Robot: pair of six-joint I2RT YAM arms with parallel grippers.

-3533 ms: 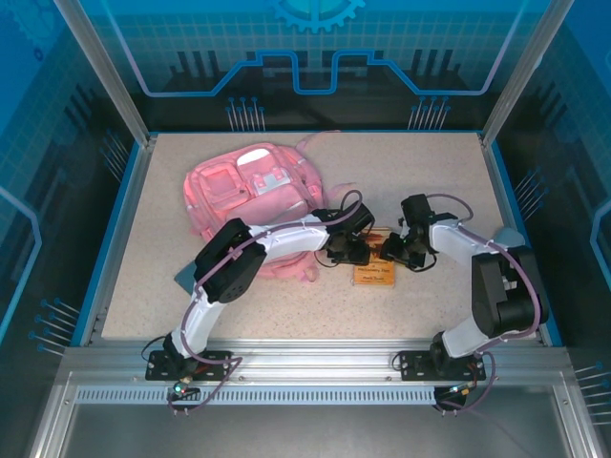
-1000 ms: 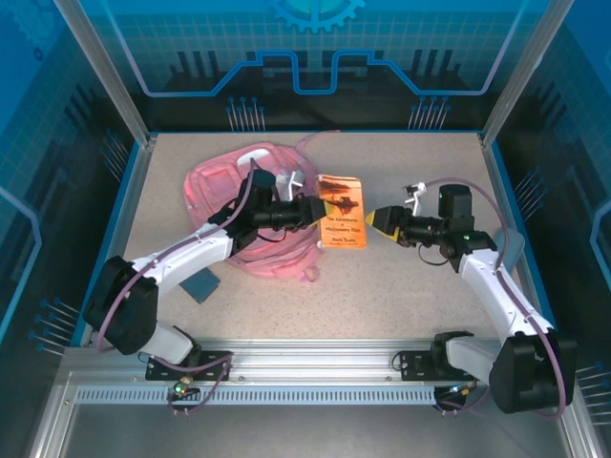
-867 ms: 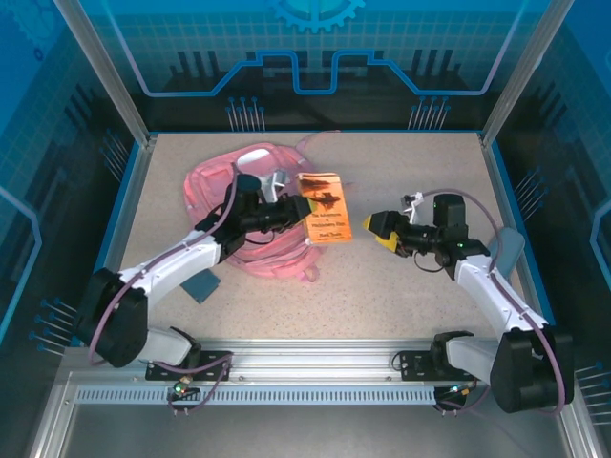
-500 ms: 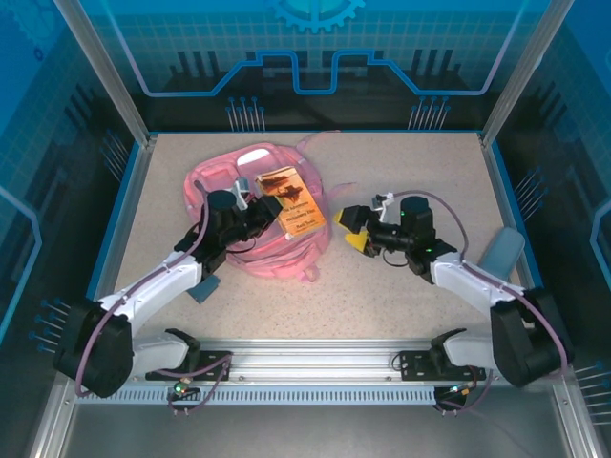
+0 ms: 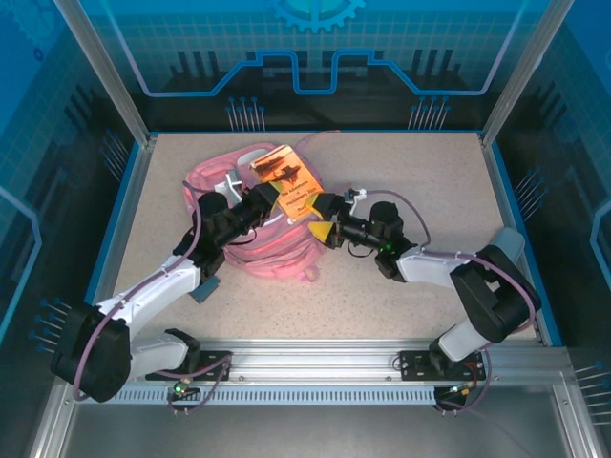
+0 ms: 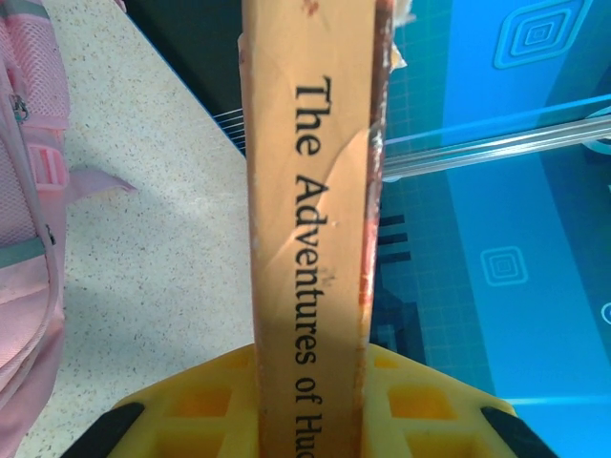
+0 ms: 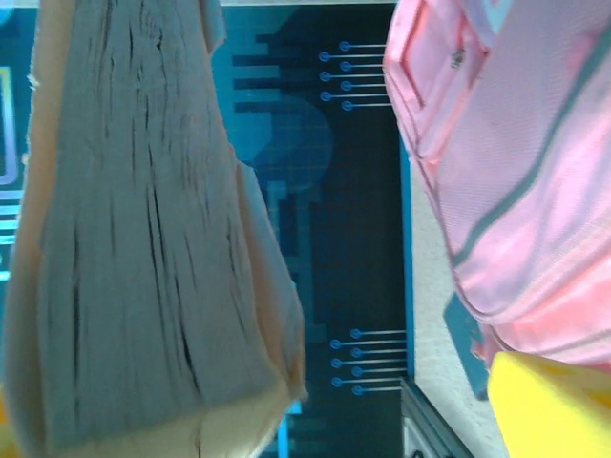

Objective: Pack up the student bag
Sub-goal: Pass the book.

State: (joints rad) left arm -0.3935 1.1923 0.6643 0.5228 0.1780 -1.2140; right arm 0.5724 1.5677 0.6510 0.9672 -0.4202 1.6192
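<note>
I see the student bag (image 5: 272, 250), a soft pink backpack, lying on the speckled table (image 5: 410, 181), left of centre and towards the back in the overhead frame. Over its upper right part is an orange paperback book (image 5: 284, 179), cover up and tilted.

My left gripper (image 5: 270, 198) reaches in from the lower left across the bag and is clamped on the book's lower edge. In its wrist camera the spine (image 6: 310, 239), reading "The Adventures of Hu", stands between the yellow fingers (image 6: 205, 401), with the bag (image 6: 24, 239) at the left edge.

My right gripper (image 5: 321, 219) comes in from the right, jaws spread wide beside the book's lower right corner and grasping nothing. Its camera shows the page edges (image 7: 134, 239) at left, the bag (image 7: 516, 172) at upper right and one yellow finger (image 7: 554, 405) at lower right.
</note>
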